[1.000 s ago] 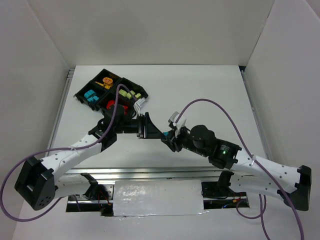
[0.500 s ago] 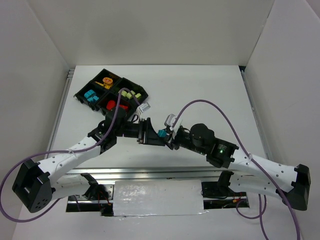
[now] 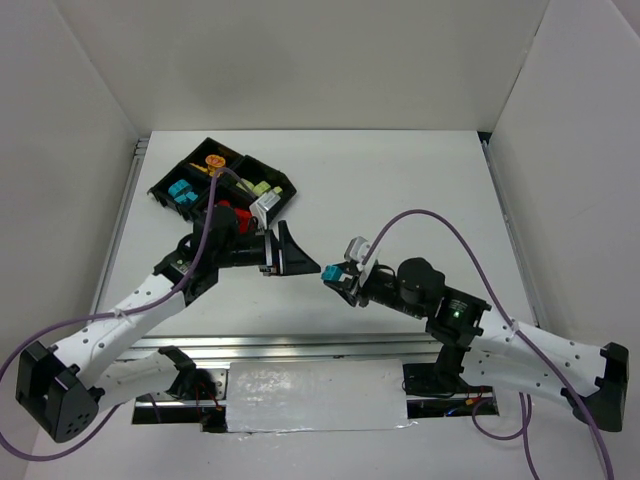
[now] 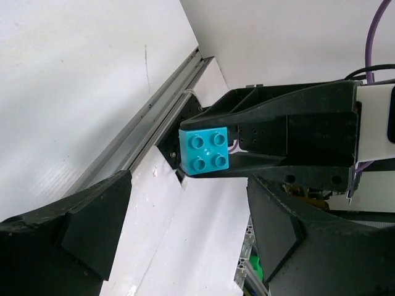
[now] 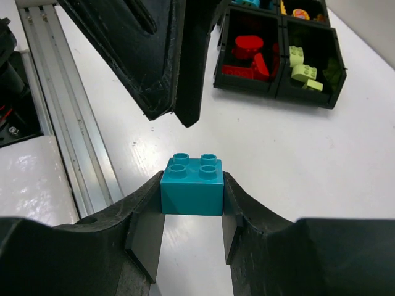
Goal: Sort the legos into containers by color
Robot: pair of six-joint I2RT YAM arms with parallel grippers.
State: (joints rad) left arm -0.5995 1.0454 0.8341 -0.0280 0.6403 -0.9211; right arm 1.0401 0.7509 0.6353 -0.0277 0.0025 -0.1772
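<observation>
1. From above, I saw my right claw [image 3: 335,276] pinching a teal brick [image 3: 329,272] over the counter [image 3: 420,190], apart from the black tray [image 3: 190,158].
2. Left wrist: my left claw [image 4: 188,203] stood wide open, holding nothing.
3. Right wrist: both fingers [image 5: 148,229] squeezed the brick.

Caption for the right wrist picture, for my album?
Right gripper pinching a teal four-stud plastic brick over the white table, black compartment tray beyond.

White table [image 3: 420,190] enclosed by plain white walls [image 3: 300,60], evenly lit.
</observation>
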